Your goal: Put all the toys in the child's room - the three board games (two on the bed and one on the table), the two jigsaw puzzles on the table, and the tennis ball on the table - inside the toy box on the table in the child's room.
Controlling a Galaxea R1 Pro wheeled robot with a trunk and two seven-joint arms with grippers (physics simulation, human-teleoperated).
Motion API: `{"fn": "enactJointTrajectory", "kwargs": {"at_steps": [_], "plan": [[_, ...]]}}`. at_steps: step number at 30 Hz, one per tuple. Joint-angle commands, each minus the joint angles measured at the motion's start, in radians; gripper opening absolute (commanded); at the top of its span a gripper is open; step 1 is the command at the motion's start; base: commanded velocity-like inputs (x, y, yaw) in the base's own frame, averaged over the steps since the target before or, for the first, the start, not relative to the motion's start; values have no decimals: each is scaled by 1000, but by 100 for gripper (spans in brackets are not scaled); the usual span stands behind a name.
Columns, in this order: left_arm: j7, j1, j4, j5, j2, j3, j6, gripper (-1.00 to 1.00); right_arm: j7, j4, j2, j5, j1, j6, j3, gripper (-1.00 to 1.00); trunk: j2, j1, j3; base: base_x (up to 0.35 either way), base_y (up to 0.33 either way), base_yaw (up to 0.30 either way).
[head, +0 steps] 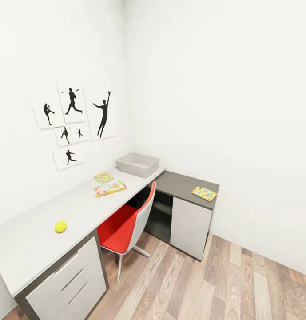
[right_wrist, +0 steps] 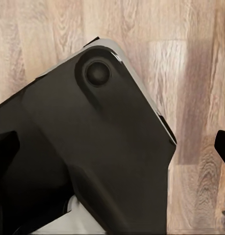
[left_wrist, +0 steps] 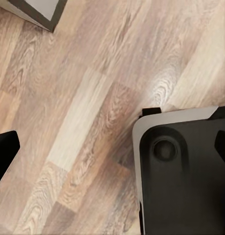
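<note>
Nearest, tennis ball is sitting on the table. Further along, board game is lying with its long axis along the desk, toward the toy box, a jigsaw puzzle just behind it. Second puzzle is resting on the lower side section. Toy box is looking empty; nothing packed yet. Both wrist views are looking at floor; fingertips at the frame edges suggest both grippers are spread, holding nothing.

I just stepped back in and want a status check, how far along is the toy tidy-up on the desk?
Nothing looks done: the toy box appears empty. Nothing is in hand; both wrist views look down at the wood floor. Still out on the table: the tennis ball, one board game, one jigsaw puzzle beside it and another jigsaw puzzle on the dark side section. The bed games aren't visible here.
</note>
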Motion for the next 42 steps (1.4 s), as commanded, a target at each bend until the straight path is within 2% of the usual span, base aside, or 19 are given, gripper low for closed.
{"fn": "enactJointTrajectory", "kwargs": {"at_steps": [1, 7, 14, 19, 21, 24, 25, 28, 30, 33, 37, 42], "plan": [[8, 0, 0, -8, 1, -6, -5, 100, 0, 0, -1, -2, 2, -4, -1, 100, 6, -4, 2, 0, 0, -281], [15, 0, 2, -7, 1, -4, -9, 100, -7, -1, 4, 4, 12, -1, 6, 100, 48, -27, 24, 0, 0, -255], [20, 0, 2, -5, 3, -1, 15, 100, -8, -1, -1, 5, 13, 0, 4, 100, 97, -53, 46, 0, 0, -47], [20, -4, -5, -2, 3, 5, 98, 100, -9, -1, 7, 1, 13, -1, 0, 100, 132, -73, 62, 0, 0, -4], [21, -12, -8, 1, 2, 8, 166, 100, -9, -1, 11, 1, 13, -3, -2, 100, 146, -80, 68, 0, 0, -1], [22, -58, -24, 3, 2, 9, 265, 100, -9, -12, 2, -3, 12, -1, -4, 100, 167, -92, 77, 0, 0, 0], [22, -100, -37, 5, 0, 11, 333, 100, -4, -31, -15, -7, 3, 6, -5, 100, 174, -96, 81, 0, 0, 0], [22, -172, -60, 7, -7, 13, 425, 100, -2, -73, -50, -11, -35, 37, -5, 100, 195, -107, 90, 0, 0, 0], [20, -255, -91, 7, -12, 14, 500, 100, 0, -113, -81, -12, -83, 95, -5, 100, 209, -115, 96, 0, 0, 0], [13, -340, -113, 9, -13, 14, 549, 100, 1, -160, -105, -13, -122, 143, -6, 100, 223, -122, 103, 0, 0, -56], [10, -377, -119, 9, -11, 11, 531, 100, -6, -185, -103, -8, -134, 157, -3, 100, 223, -122, 105, 0, 0, -198], [9, -384, -92, 2, -11, 6, 398, 100, -11, -189, -91, -4, -137, 158, -3, 100, 223, -122, 106, 0, 0, -260]]}}
